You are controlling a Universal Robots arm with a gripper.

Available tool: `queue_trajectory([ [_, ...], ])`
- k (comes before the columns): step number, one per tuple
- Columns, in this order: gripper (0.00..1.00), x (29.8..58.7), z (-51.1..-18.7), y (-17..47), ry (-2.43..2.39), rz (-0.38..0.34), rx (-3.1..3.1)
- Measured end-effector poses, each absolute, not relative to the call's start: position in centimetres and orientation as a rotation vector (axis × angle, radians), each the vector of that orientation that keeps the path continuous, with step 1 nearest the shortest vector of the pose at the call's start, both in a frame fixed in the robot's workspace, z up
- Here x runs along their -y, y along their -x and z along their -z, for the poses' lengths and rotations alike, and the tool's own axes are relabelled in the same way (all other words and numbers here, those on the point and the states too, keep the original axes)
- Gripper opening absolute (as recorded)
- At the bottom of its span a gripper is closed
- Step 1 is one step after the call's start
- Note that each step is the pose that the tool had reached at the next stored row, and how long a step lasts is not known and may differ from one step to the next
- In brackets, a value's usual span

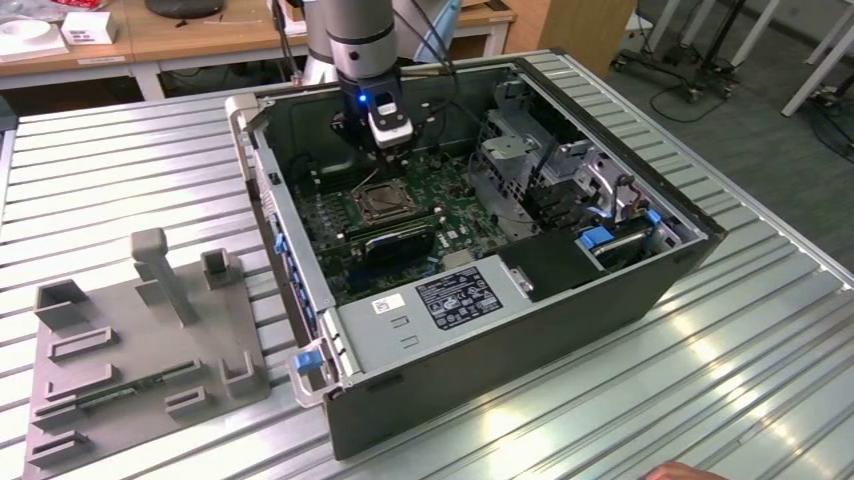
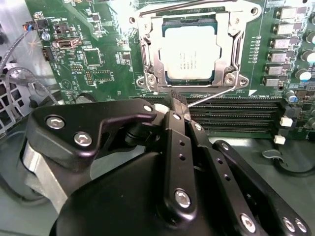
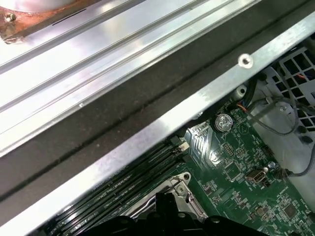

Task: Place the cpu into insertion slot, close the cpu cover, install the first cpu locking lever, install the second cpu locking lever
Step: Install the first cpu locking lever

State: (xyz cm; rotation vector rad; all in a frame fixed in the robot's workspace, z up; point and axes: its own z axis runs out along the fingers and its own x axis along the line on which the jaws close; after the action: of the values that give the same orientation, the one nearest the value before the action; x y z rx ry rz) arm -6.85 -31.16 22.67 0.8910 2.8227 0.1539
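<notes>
A: Where did the small flat square silvery-tan cpu (image 2: 189, 54) sit?

B: Seated in the square black insertion slot (image 2: 189, 22); the thin silvery metal cpu cover (image 2: 235, 44) lay closed over its edges; the black gripper (image 2: 178, 105) had its jaws pinched together on the tip of a thin steel wire locking lever (image 2: 211, 96).

A: The risk?

B: I judged the wire could slip free and spring back; the long black memory slots (image 2: 236, 115) lay just beside.

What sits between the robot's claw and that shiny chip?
In the second wrist view, the edge of the cover and a thin lever, its end pinched by the gripper.
</notes>
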Motion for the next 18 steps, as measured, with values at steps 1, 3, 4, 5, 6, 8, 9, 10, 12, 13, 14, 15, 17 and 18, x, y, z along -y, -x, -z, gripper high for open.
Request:
queue_trajectory([
  [1, 0.11, 31.2, -22.8, 6.8, -0.891, -0.154, -2.822],
  [3, 0.11, 31.2, -23.0, 6.8, -0.892, -0.154, -2.822],
  [4, 0.11, 31.2, -23.1, 6.8, -0.892, -0.154, -2.822],
  [5, 0.11, 31.2, -23.1, 6.9, -0.892, -0.154, -2.822],
  [6, 0.11, 31.2, -23.1, 6.9, -0.892, -0.154, -2.822],
  [8, 0.11, 31.3, -23.1, 6.8, -0.892, -0.151, -2.821],
  [9, 0.11, 31.4, -23.1, 6.8, -0.892, -0.15, -2.821],
  [10, 0.11, 31.4, -23.2, 6.8, -0.892, -0.149, -2.821],
  [12, 0.11, 31.5, -23.3, 6.8, -0.892, -0.148, -2.821],
  [13, 0.11, 31.5, -23.4, 6.9, -0.892, -0.148, -2.821],
  [14, 0.11, 31.5, -23.5, 6.9, -0.892, -0.148, -2.821],
  [15, 0.11, 31.5, -23.6, 6.8, -0.892, -0.147, -2.821],
  [17, 0.11, 31.5, -23.8, 6.8, -0.892, -0.147, -2.821],
  [18, 0.11, 31.5, -23.9, 6.8, -0.892, -0.146, -2.82],
])
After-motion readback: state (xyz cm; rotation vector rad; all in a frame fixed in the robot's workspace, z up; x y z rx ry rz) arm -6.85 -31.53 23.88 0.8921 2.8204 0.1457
